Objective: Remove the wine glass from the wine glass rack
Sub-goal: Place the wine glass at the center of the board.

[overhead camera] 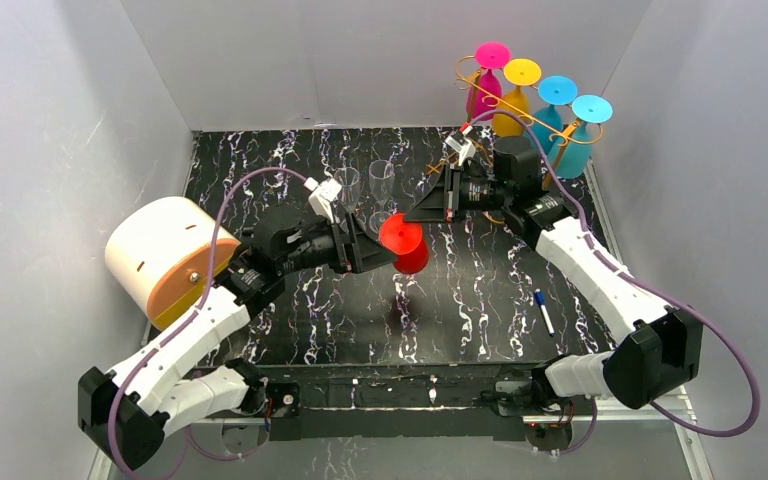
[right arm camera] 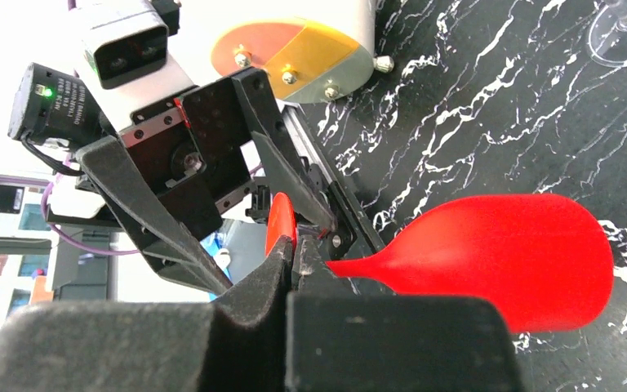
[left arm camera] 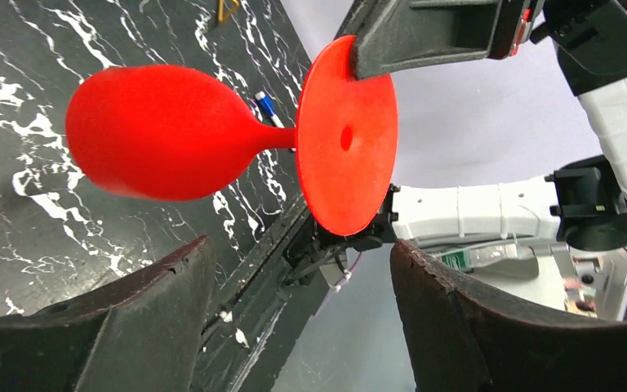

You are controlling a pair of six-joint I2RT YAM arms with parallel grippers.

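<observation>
From above, we see the worktop [overhead camera: 480, 300] walled on three sides, with open marble across its middle and front. The wine glass rack [overhead camera: 532, 118] stands in the far right corner, with four coloured glasses [overhead camera: 523, 90] hanging from it. The red wine glass [overhead camera: 405, 243] is off the rack, hanging upside down in the air over the centre, between the right tool [overhead camera: 415, 212] and the left tool [overhead camera: 375, 250]. A pen [overhead camera: 544, 311] lies near the right edge.

In the left wrist view, the left tool's fingers [left arm camera: 131, 327] stand released and wide apart. The glass's foot is just ahead of them, untouched.

In the right wrist view, the right tool is clenched on the foot's edge. The bowl points down towards the worktop.
</observation>
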